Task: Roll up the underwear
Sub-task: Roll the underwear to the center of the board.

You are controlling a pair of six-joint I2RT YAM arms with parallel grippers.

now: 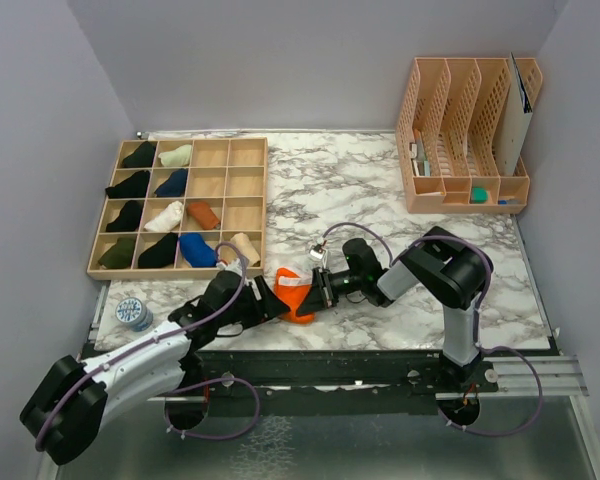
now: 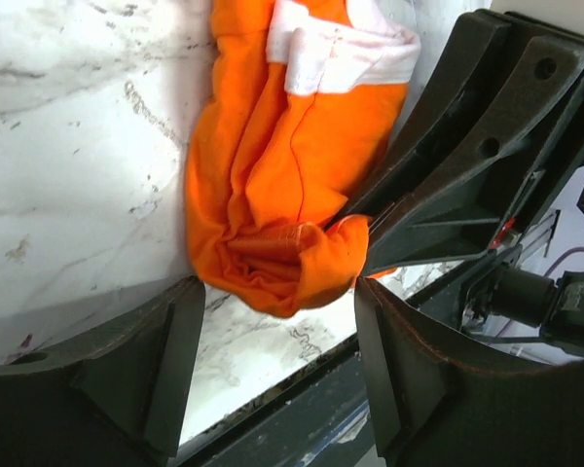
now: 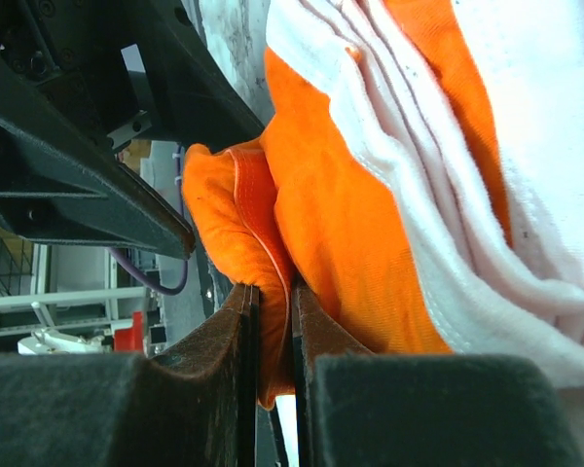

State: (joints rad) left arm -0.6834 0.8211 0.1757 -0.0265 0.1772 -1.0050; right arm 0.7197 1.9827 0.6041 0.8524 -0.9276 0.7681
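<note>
The bright orange underwear (image 1: 294, 292) with a white waistband lies bunched on the marble table near its front edge. My right gripper (image 1: 318, 289) is shut on a fold of the orange cloth (image 3: 236, 224), which is pinched between its pads (image 3: 273, 292). My left gripper (image 1: 267, 300) is open; its fingers (image 2: 175, 341) straddle the near end of the bundle (image 2: 273, 195) without closing on it (image 2: 277, 302). The right gripper's black fingers (image 2: 448, 165) cross the left wrist view. A rust-brown roll (image 1: 203, 214) sits in a compartment of the wooden organiser.
A wooden grid organiser (image 1: 248, 190) with several small dark, blue and cream bundles stands at the back left. A peach file rack (image 1: 465, 135) stands at the back right. A small round tin (image 1: 133, 313) sits at the front left. The table's front edge (image 2: 273, 409) is just below the bundle.
</note>
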